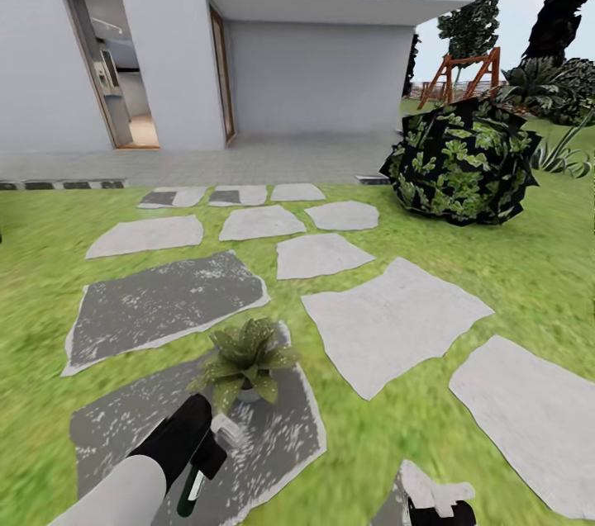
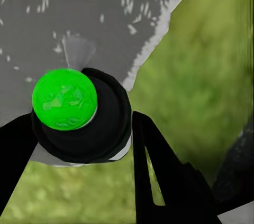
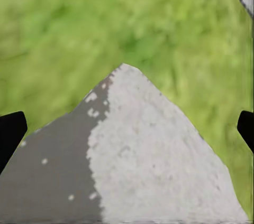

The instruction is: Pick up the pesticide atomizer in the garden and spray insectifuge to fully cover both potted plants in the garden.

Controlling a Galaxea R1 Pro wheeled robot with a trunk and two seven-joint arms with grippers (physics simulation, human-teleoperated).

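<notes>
Down at the bottom left of the head view, your left gripper (image 1: 201,470) is clamped round the pesticide atomizer (image 1: 192,491), with the bottle just below the one potted plant (image 1: 245,361) sitting on a dark stepping slab (image 1: 165,303) in the lower middle. I'd say spraying is the step in hand, so tip the nozzle up at the rosette and sweep across all the leaves rather than hitting one spot. The right gripper (image 1: 440,503) is cut off by the bottom edge, and the second plant isn't anywhere I can pick out; the big dark bush (image 1: 463,163) at upper right isn't it.

Left wrist view: the atomizer (image 2: 79,115) fills the left middle, held between two dark fingers (image 2: 159,171). Its top looks bright green here, and I can't tell which way the nozzle faces.

Right wrist view: fingertips (image 3: 10,134) sit wide apart at both side edges, holding nothing, over a pale slab (image 3: 153,155) and lawn (image 3: 159,23).
</notes>
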